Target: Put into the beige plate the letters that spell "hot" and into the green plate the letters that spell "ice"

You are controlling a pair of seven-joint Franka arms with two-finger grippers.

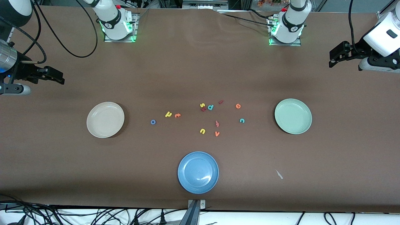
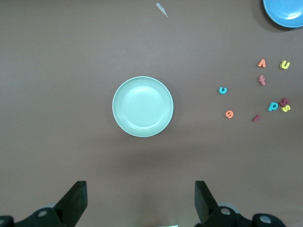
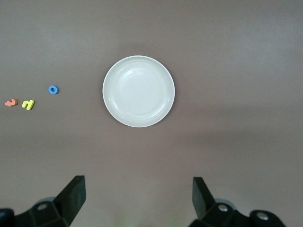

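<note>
The beige plate (image 1: 105, 119) lies empty toward the right arm's end of the desk; the green plate (image 1: 293, 116) lies empty toward the left arm's end. Between them lie the blue "o" (image 1: 153, 122), yellow "h" (image 1: 168, 114) and orange "t" (image 1: 177, 115), then the dark red "i" (image 1: 221, 101), orange "e" (image 1: 238, 106) and teal "c" (image 1: 242, 120).

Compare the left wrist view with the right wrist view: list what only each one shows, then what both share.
Only the left wrist view: green plate, blue plate, teal c, orange e, the open left gripper.
Only the right wrist view: beige plate, blue o, yellow h, orange t, the open right gripper.
Shared: the brown table.
</note>
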